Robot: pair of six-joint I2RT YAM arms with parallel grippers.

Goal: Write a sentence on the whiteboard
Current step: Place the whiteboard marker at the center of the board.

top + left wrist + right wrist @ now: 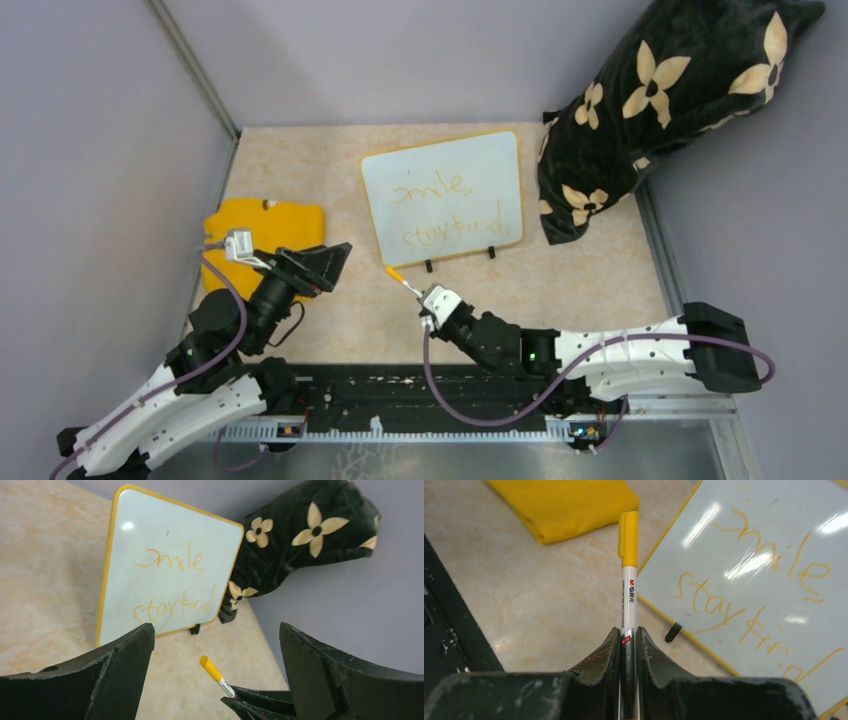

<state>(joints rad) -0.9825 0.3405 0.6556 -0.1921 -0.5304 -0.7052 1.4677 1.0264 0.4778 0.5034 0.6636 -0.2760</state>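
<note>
my left gripper (335,268) is wide open and holds nothing. it hovers over the left side of the table (580,285), just by the near right corner of the folded yellow cloth (265,228), which lies by the table's left edge. in the left wrist view both fingers (125,655) stand far apart, with the marker and my right gripper's fingertips in view between them.

my right gripper (627,630) is clamped on the marker (628,580). the fingers pinch the white barrel low down, and the yellow cap is on and points away from the wrist. from the top view the marker's tip end sits just short of the whiteboard's near left corner. i can't tell if it touches.

the whiteboard (442,195) sits mid table toward the far edge, yellow rim all round and two black feet on its near edge. it is propped up. the sentence (450,208) is on it in faint orange-yellow, two lines, "smile" above "stay tired", with the last word rough.

a black floral pillow (660,100) fills the far right corner, just beside the board's right edge.
</note>
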